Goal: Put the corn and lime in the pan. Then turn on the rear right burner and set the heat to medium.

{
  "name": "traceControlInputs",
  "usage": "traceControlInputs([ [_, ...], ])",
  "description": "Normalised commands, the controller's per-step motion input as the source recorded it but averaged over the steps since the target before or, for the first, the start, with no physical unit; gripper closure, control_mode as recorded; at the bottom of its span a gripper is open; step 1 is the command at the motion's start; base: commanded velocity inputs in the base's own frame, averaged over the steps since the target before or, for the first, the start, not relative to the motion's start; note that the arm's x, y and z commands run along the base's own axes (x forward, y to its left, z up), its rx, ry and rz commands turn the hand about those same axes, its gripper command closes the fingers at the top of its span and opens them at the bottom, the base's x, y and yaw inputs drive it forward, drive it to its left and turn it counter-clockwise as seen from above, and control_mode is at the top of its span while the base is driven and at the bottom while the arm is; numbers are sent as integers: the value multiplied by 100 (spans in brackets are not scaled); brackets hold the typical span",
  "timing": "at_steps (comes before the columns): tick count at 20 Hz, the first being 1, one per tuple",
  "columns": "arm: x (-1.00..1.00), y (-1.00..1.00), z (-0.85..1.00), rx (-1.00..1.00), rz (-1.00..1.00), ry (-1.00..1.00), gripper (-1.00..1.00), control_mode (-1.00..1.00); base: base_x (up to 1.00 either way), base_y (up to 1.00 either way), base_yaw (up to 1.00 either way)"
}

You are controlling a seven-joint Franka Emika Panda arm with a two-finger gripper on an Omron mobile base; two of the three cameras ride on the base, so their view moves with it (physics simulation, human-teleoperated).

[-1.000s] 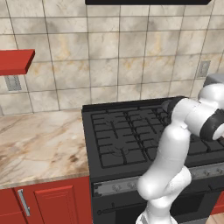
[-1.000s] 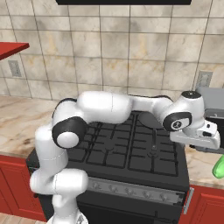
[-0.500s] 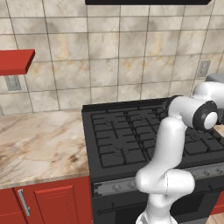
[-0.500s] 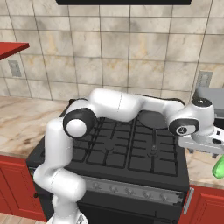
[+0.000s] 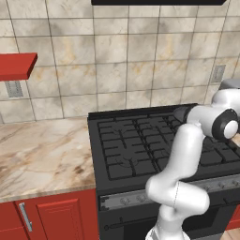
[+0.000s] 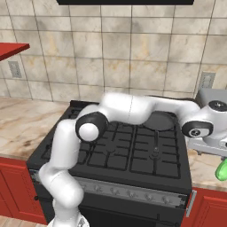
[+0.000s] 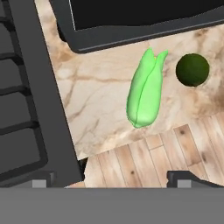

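Lying on the marbled counter (image 7: 100, 100) beside the black stove (image 7: 26, 87), the bright light-green oval corn (image 7: 145, 92) is seen ahead of the wide-spread gripper (image 7: 111, 177), long axis roughly toward it (dark-green round lime (image 7: 192, 69) just beside).

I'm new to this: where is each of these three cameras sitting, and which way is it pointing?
Left base view: behind the arm on its left, facing the stove and tiled wall; the white arm rises at lower right.
Right base view: behind on its right, same stove; the arm sweeps right from lower left, past the pan.
Hand view: on the hand, looking down at the corn and lime on the counter; open claw tips at the bottom.
Shared: right base and hand views both catch the corn.
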Motion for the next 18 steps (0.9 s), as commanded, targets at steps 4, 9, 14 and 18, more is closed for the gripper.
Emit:
traceControlInputs([
  [4, 17, -15, -24, 6, 16, -14, -100, -100, 0, 0, 0],
  [9, 10, -11, -16, 5, 14, -5, -100, -100, 0, 0, 0],
  [14, 3, -23, -4, 0, 3, 3, -100, -100, 0, 0, 0],
  [18, 15, -29, -16, 0, 0, 3, -100, -100, 0, 0, 0],
])
